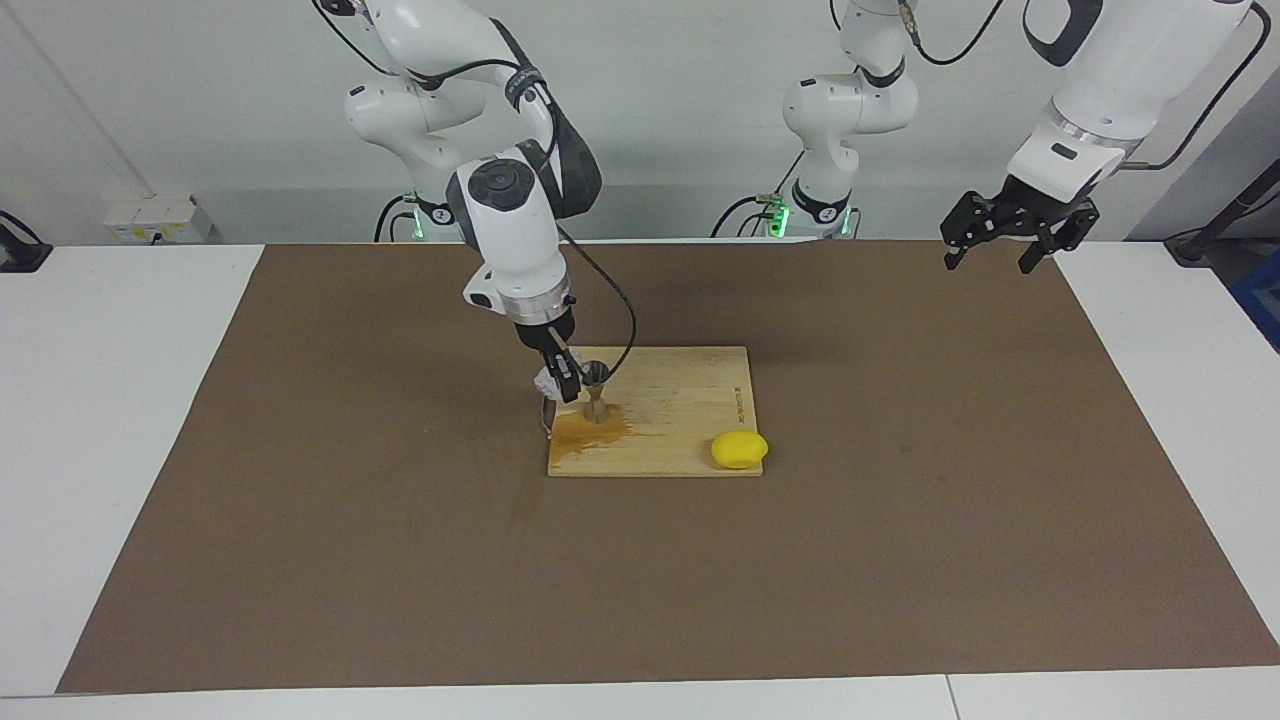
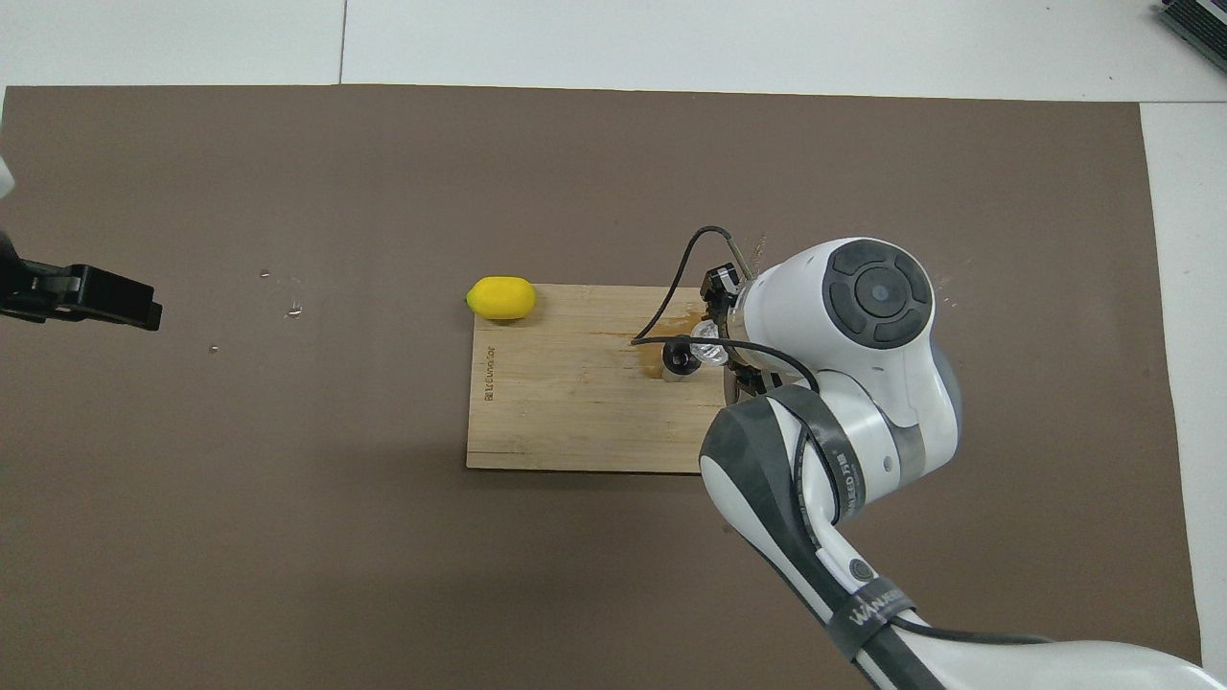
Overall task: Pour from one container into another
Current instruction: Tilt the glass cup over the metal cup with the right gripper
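Note:
A small clear glass tumbler [image 1: 546,379] [image 2: 707,349] hangs tilted just above the wooden board [image 1: 690,400] [image 2: 566,422], with my right gripper [image 1: 563,385] shut on it. Its mouth leans toward the top cone of the metal jigger [image 1: 596,388] [image 2: 680,359]. The jigger stands upright on the board at the right arm's end, in a brown wet stain [image 1: 590,430]. The right wrist hides most of the gripper in the overhead view. My left gripper [image 1: 1005,238] [image 2: 86,295] waits open, raised over the mat's edge at the left arm's end.
A yellow lemon [image 1: 739,449] [image 2: 500,298] lies at the board's corner farthest from the robots, toward the left arm's end. A few water drops [image 2: 289,309] dot the brown mat [image 1: 400,560] between the lemon and the left gripper.

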Action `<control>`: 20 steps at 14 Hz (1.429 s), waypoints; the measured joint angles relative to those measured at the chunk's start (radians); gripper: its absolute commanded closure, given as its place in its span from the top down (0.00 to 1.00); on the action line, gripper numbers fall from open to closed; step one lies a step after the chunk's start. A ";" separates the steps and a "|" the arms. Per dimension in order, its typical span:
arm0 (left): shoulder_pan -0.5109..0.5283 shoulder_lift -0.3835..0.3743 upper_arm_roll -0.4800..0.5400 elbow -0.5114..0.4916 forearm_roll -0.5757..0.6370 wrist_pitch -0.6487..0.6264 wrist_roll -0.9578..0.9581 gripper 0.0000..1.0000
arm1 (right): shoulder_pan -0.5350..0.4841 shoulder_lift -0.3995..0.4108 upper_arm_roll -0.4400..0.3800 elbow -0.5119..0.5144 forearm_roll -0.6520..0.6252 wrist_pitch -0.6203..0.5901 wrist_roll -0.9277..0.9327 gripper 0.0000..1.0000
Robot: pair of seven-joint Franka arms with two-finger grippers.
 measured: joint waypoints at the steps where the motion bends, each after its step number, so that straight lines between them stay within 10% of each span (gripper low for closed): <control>1: 0.000 0.000 0.000 0.000 0.000 0.000 0.000 1.00 | 0.000 0.000 0.000 0.000 0.000 0.000 0.001 0.00; 20: 0.000 0.000 -0.001 0.000 0.000 0.000 0.000 1.00 | 0.045 -0.010 0.002 -0.001 -0.182 0.002 0.019 0.00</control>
